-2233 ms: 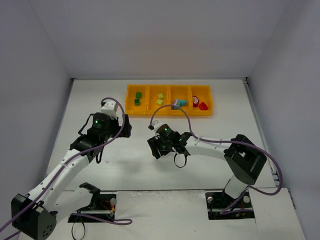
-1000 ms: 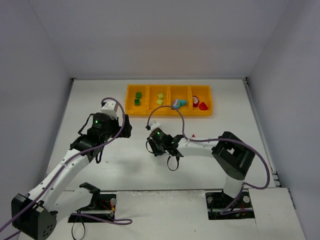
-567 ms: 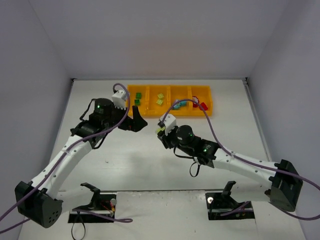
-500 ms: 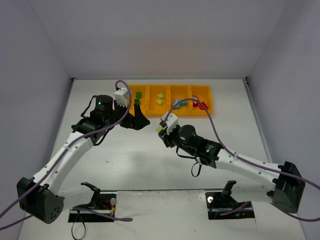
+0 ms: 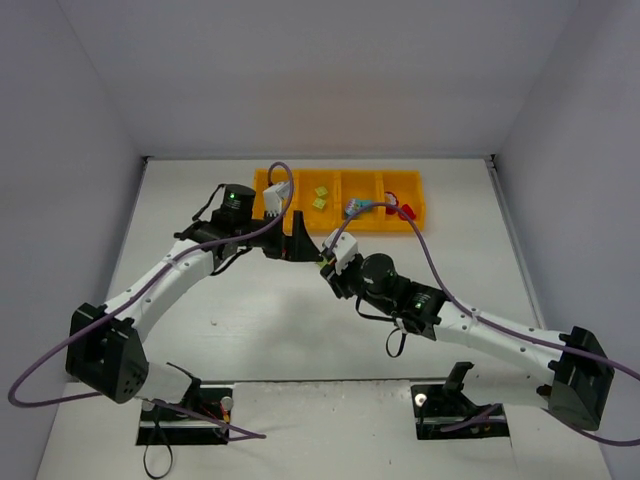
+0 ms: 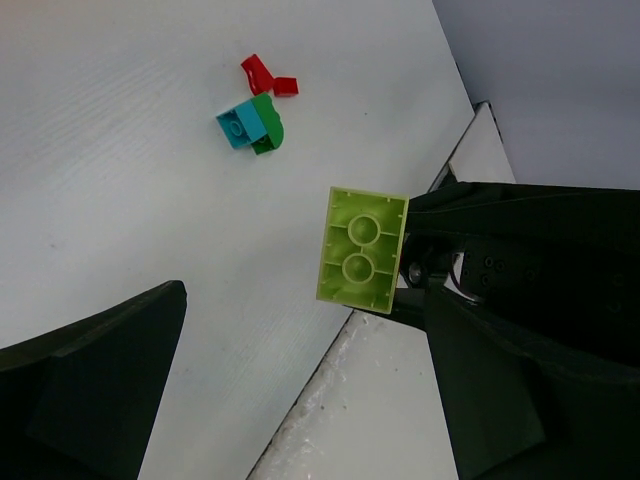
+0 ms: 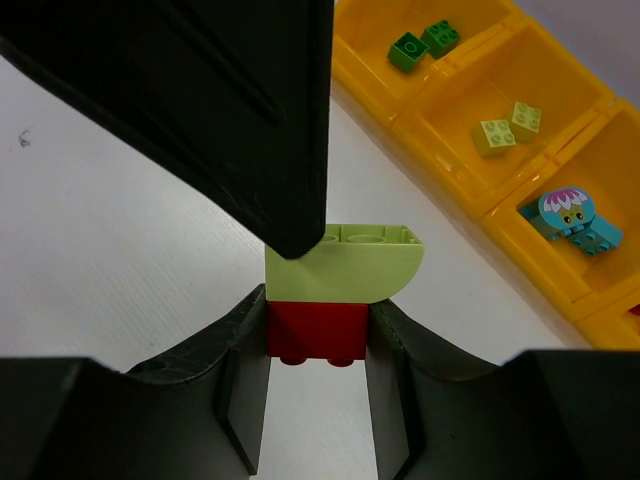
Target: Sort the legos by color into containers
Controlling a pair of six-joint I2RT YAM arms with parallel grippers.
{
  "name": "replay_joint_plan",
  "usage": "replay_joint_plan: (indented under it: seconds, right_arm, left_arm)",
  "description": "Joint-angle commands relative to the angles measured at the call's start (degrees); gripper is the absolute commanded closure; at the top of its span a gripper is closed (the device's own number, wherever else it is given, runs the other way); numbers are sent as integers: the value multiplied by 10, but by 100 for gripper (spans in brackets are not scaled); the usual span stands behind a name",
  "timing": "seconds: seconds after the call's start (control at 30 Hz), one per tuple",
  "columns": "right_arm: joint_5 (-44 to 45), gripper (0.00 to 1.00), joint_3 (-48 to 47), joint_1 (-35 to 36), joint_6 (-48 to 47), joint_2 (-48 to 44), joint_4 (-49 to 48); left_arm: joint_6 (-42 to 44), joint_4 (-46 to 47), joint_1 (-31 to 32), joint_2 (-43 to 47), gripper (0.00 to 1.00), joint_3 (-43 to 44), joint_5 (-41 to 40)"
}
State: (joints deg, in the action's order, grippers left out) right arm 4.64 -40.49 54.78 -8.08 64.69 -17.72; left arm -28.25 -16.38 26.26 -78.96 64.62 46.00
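Red brick (image 7: 312, 338) under a lime piece (image 7: 345, 262) sits pinched in the right gripper (image 7: 315, 350); left gripper (image 6: 305, 320) gapes wide.

left arm (image 5: 170, 278) covers most of the tray's (image 5: 412, 185) leftmost compartment.

No lettering, numeral, brand mark or label can be read in any of the three views. The only printed marking is a picture, not text: a cartoon face with two eyes under a pink-and-white cap, on the teal piece (image 7: 572, 222) lying in one compartment of the yellow tray (image 7: 450, 108). The two circles on the face of the lime piece (image 6: 361, 250) are plain rings with no legible embossing.
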Motion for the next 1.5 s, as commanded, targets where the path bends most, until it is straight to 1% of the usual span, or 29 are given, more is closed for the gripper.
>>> replay_joint_plan:
  seconds: [0.0,0.2,0.3,0.33,0.43,0.57,0.8,0.97,1.07,1.17,1.3,1.33,1.4,1.43,1.47]
  right_arm:
    - [-4,100,-6,-2,-8,-21,-43]
    - [-12,100,3,-2,6,-21,-53]
    - [-12,100,5,-2,9,-25,-56]
    - [-12,100,6,-2,9,-25,-55]
    - [-12,100,9,-2,10,-30,-56]
    - [-17,100,10,-2,14,-31,-57]
    - [-39,100,7,-4,21,-32,-58]
    - [-41,100,9,-13,27,-39,-58]
    - [-51,100,8,-17,27,-40,-55]
    - [-61,100,5,-22,25,-40,-52]
    - [-72,100,2,-26,25,-36,-50]
    - [-74,100,2,-26,25,-36,-48]
    - [-78,100,3,-28,25,-32,-45]
    - [-82,100,3,-28,26,-31,-43]
    - [-83,100,2,-28,27,-30,-42]
  left_arm:
    - [-20,56,12,-6,3,26,38]
    - [-22,76,30,-30,3,35,39]
    - [-24,83,30,-38,13,34,46]
    - [-27,86,30,-41,24,33,50]
    - [-36,106,29,-44,37,27,63]
    - [-41,123,29,-52,40,20,82]
    - [-49,152,29,-60,39,14,131]
    - [-31,137,30,-67,39,20,157]
    - [-22,117,30,-69,43,23,161]
    - [-9,100,29,-72,50,23,162]
    - [-8,100,29,-72,58,24,162]
    - [-8,101,30,-72,64,23,161]
    - [-8,103,30,-71,72,25,155]
    - [-8,104,30,-71,81,26,154]
    - [-8,104,30,-71,85,28,153]
